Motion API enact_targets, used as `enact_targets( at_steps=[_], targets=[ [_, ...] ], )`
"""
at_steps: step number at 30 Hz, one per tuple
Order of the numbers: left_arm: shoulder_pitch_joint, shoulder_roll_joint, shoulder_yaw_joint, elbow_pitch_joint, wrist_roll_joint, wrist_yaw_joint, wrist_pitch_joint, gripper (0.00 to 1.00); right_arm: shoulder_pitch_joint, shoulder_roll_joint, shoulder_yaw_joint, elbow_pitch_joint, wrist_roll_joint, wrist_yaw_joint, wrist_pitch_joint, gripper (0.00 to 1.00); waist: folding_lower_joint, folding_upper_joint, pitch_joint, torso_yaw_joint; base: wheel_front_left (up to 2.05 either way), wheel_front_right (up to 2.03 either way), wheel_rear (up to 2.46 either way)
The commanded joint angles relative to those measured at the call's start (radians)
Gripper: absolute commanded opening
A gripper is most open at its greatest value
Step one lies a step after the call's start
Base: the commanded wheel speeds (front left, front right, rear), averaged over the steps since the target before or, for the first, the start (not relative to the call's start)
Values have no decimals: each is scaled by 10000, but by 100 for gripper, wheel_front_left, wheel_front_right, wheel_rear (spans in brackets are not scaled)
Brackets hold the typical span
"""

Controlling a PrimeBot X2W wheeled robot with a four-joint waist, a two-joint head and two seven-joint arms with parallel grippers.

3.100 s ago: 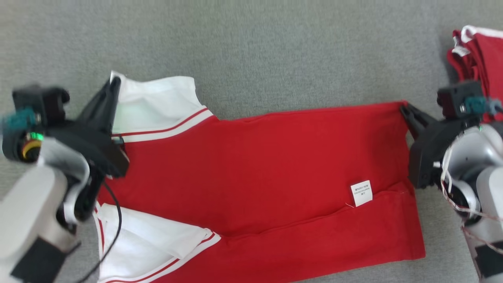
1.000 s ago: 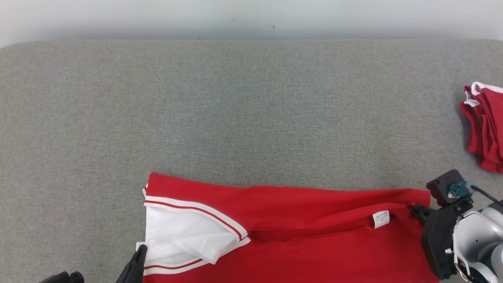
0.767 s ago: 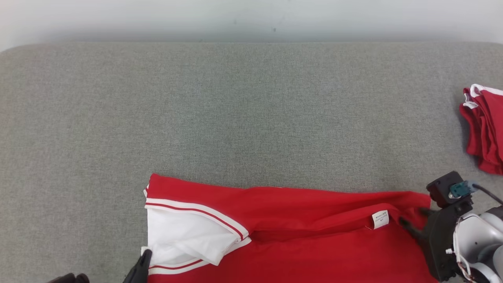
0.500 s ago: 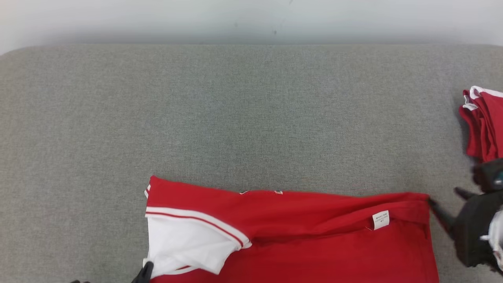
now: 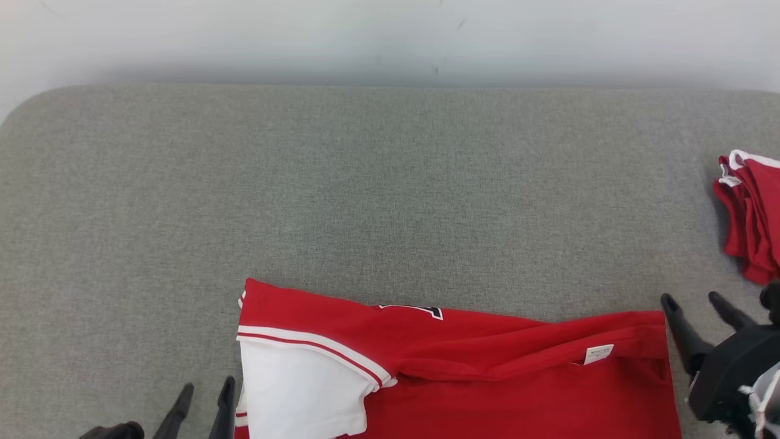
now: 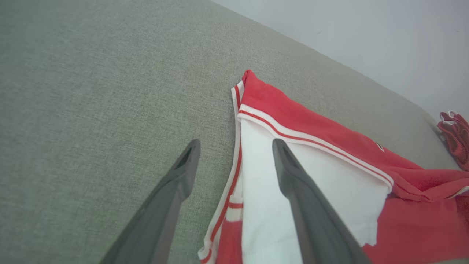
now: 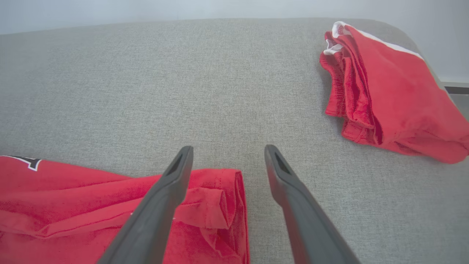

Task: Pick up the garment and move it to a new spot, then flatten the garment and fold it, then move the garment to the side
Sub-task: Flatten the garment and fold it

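Grey fabric surface (image 5: 390,183) bearing the garment (image 5: 487,372) meets a pale wall (image 5: 390,36).

Three cameras, one grey worktop (image 5: 390,183)
The head camera looks forward and down from high up, reaching the worktop's far edge and the pale wall (image 5: 390,36). The left wrist camera sits low and close over the white-sleeved end of the red garment (image 6: 293,112); the right wrist camera sits low at its opposite end. All three views take in the folded red pile (image 7: 388,95).
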Motion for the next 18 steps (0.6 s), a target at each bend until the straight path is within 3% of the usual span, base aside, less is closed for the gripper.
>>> enact_targets(
  at_steps=[1,7,12,18],
  targets=[
    [-164,-153,94,129,486,22,-234,100,158,560,-193,72,-185,4,-288,100,0,0,-149,57,0,0,0],
    [-363,-795,1269,-77,2504,165,-409,100,419,1943,-766,360,-722,4,-900,100,0,0,-403,106,0,0,0],
    [148,-1618,2801,-944,4532,-53,-399,100,655,2461,-1176,758,-985,4,-1278,100,0,0,-586,70,0,0,0],
    [623,-2588,3945,-1430,5567,-1001,-401,100,617,2511,-1147,1576,-791,4,-1683,100,0,0,-638,-10,0,0,0]
  ],
)
